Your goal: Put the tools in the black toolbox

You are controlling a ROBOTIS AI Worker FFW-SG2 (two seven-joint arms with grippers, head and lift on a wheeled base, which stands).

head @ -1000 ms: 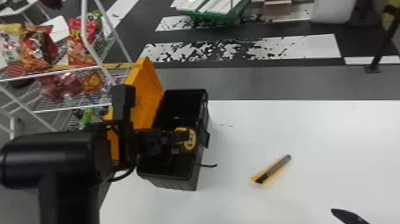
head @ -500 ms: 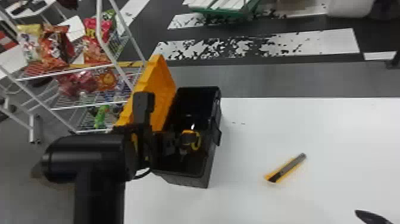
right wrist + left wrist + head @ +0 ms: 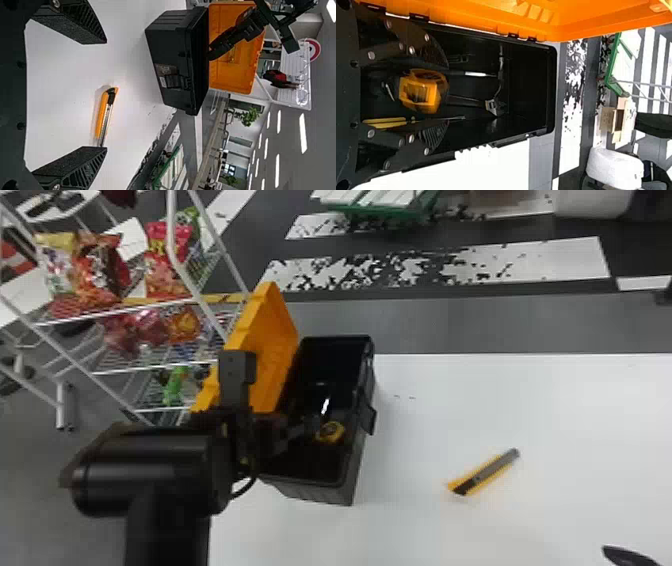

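Note:
My left gripper (image 3: 305, 429) is inside the black toolbox (image 3: 345, 490). In the left wrist view, the left gripper (image 3: 441, 95) stands open, a finger to each side of the yellow tape measure (image 3: 421, 92). A wrench (image 3: 492, 106), a yellow-handled tool (image 3: 387, 122) and a tool with a shiny shaft (image 3: 478, 74) lie in the box. On the white table, right of the box, is a yellow utility knife (image 3: 484, 473). The right gripper (image 3: 627, 555) shows its tip at the bottom right; the right gripper (image 3: 106, 95) is open above the table, the knife (image 3: 104, 116) lying beyond its fingers.
The toolbox's orange lid (image 3: 270, 340) stands raised along its left side. Left of the table is a white wire rack (image 3: 115, 362) with snack bags. A grey floor strip (image 3: 475, 322) runs past the table's far edge.
The head view has turned, so the toolbox, the knife and both arms appear farther right. The tape measure looks smaller and sits farther from the box's right wall than before.

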